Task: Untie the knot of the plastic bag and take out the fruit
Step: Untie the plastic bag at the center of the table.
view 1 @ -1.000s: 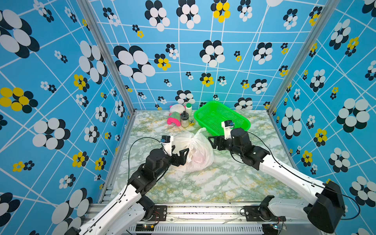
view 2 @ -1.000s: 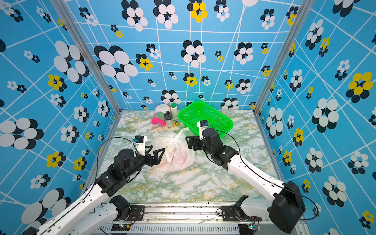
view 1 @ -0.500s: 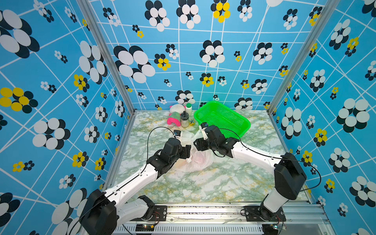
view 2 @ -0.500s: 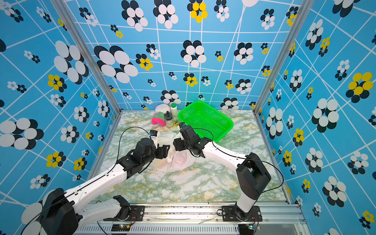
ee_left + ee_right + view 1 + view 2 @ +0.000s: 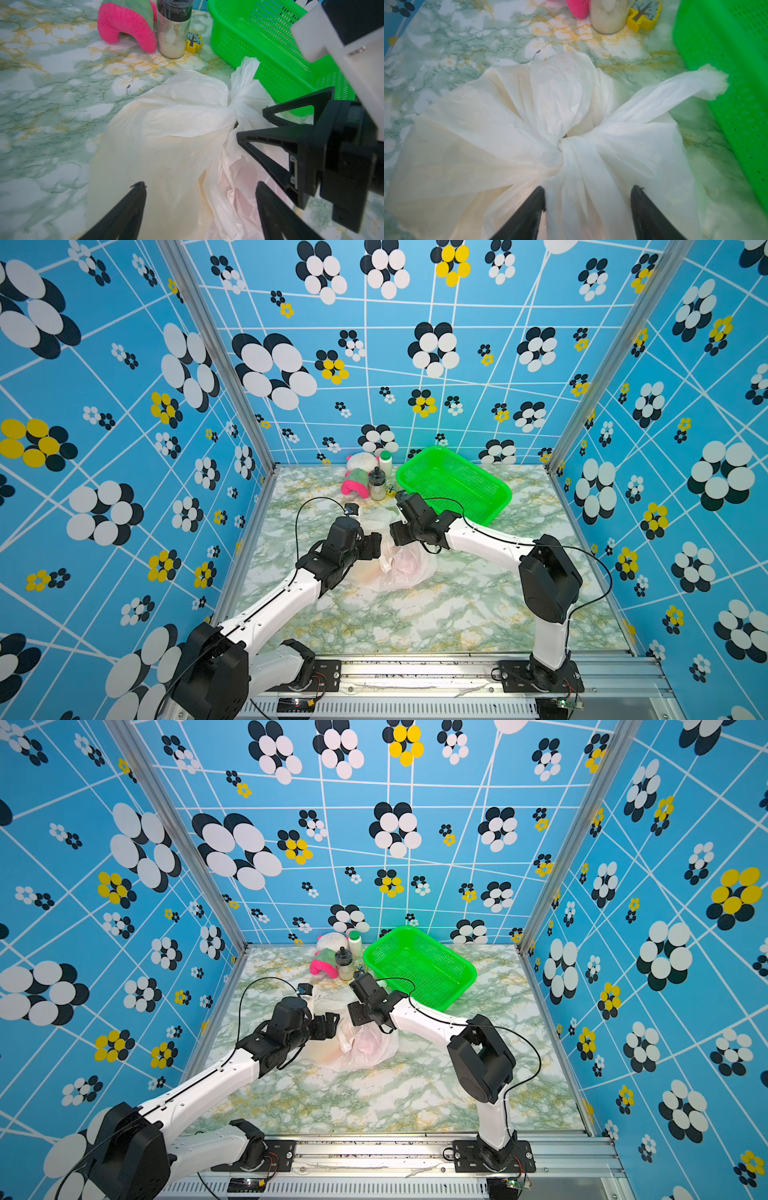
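The plastic bag (image 5: 401,572) lies on the marbled tabletop (image 5: 415,622), just in front of the green basket (image 5: 457,485) and between the two arms. The knot (image 5: 562,145) is still tied, a bunched lump on top of the bag. One free handle end (image 5: 708,83) reaches across to the basket's wall. The fruit (image 5: 409,562) is inside, showing only as pinkish and orange tints through the film. The left jaws stand wide apart over the bag's side, holding nothing. The right jaws are also apart, straddling the band of film just beside the knot but not closed on it; whether their tips touch the film cannot be told. Behind the bag, near the back wall, a pink plush toy (image 5: 354,486), a clear jar (image 5: 377,487) with a black lid, a white bottle (image 5: 385,462) and a small yellow block (image 5: 194,42) stand close together.
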Available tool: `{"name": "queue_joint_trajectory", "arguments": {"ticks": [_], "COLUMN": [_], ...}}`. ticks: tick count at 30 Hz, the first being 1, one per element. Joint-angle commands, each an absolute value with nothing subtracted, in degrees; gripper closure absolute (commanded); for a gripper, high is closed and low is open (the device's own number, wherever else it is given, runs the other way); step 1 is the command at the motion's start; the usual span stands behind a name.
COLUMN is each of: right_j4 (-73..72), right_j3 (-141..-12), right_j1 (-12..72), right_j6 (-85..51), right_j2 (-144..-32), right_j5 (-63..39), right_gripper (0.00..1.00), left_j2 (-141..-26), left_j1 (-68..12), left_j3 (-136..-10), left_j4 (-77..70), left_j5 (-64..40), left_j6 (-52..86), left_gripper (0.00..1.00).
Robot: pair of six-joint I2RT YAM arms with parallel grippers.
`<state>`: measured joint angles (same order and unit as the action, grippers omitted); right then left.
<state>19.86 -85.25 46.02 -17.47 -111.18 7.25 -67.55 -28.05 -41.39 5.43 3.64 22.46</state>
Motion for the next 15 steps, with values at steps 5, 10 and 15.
{"name": "queue_joint_trajectory", "arguments": {"ticks": [5,10,15], "right_j4": [22.91,23.47,23.82], "right_j3": [-87.8,-88.27,-88.93], "right_j1": [48.78,49.48,49.48], "right_j6": [-15.22,-15.39,-16.03], "right_j2": [-111.71,-112.56,-113.7], "right_j5": [8.67,11.29,13.8], "right_gripper": [0.31,0.31,0.37], "left_j2": [-68.11,-68.38,-68.43], "left_j1": [-27.22,-27.18,-27.2], "left_j3": [-43.32,-43.34,-43.64], "left_j4": [7.65,7.82,8.3], "left_j5": [5.48,5.63,5.54], "left_j6": [21.05,21.29,21.25], "left_gripper": [0.16,0.16,0.16]}}
